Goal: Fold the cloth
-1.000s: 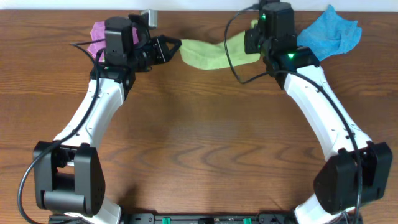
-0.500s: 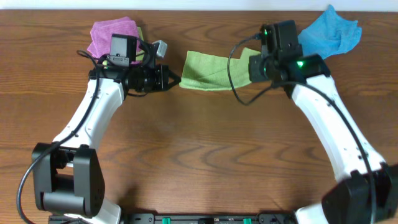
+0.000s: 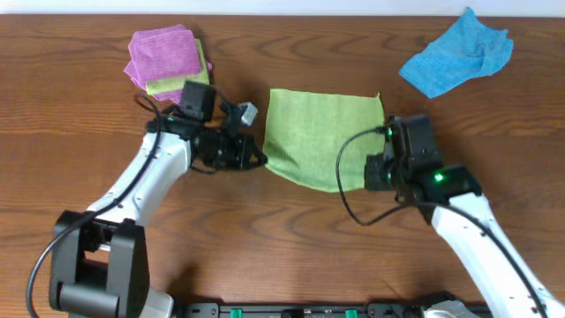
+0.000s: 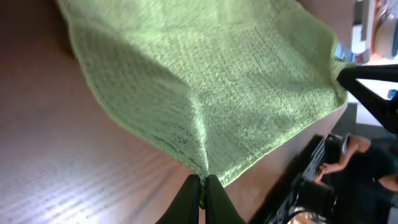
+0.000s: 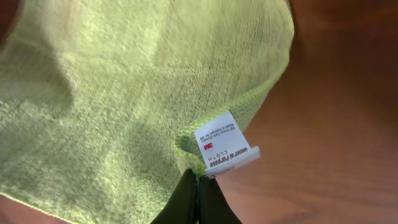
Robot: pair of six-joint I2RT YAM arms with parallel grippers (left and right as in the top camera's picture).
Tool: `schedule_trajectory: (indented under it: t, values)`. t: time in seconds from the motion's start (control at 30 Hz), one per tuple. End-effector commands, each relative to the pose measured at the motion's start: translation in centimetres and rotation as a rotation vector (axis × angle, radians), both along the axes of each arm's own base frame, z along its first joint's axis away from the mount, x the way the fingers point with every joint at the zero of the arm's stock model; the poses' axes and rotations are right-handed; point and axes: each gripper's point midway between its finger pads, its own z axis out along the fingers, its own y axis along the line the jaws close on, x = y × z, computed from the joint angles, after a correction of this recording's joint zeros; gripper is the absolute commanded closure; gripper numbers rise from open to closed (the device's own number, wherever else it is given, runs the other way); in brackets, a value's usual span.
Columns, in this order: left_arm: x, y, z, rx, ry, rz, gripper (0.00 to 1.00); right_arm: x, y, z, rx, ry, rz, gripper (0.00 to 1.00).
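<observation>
The yellow-green cloth (image 3: 322, 135) is held spread out between the two arms, its near edge still above the brown table. My left gripper (image 3: 261, 161) is shut on its near left corner, with the cloth (image 4: 205, 87) fanning out from the fingertips (image 4: 202, 182). My right gripper (image 3: 367, 173) is shut on the near right corner, beside the cloth's white label (image 5: 227, 145), and the cloth (image 5: 124, 93) stretches away from the jaws (image 5: 196, 177).
A bright blue cloth (image 3: 459, 53) lies crumpled at the back right. A stack of purple cloths with a small green one between them (image 3: 166, 62) sits at the back left, behind the left arm.
Both grippers have pulled the cloth toward the front of the table. It hung from them at the back, seen as a narrow strip, and now is opened out and nearly flat.
</observation>
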Motion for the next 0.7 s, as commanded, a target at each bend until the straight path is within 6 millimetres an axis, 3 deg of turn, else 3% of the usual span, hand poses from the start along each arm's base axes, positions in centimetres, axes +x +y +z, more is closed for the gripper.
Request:
schedule_trajectory:
  t: [0.0, 0.2, 0.37, 0.5, 0.67]
  values:
    - [-1.1, 0.2, -1.1, 0.007, 0.01, -0.019, 0.94, -1.8, 0.0, -1.8, 0.037, 0.034, -0.052, 0.99]
    - [-2.9, 0.5, -2.8, 0.018, 0.071, -0.022, 0.94, -4.4, -0.6, -4.6, 0.047, 0.096, -0.092, 0.99]
    - [-3.5, 0.4, -3.0, -0.002, 0.093, -0.024, 0.94, -4.5, -0.7, -4.7, 0.052, 0.081, -0.108, 0.99]
    - [-2.3, -0.3, -2.3, -0.049, 0.081, 0.021, 0.94, -2.8, -1.1, -3.2, 0.043, -0.021, -0.127, 0.99]
    - [1.2, -1.0, -1.0, -0.105, 0.018, 0.127, 0.94, -0.4, -1.0, -1.7, 0.054, -0.141, -0.144, 0.99]
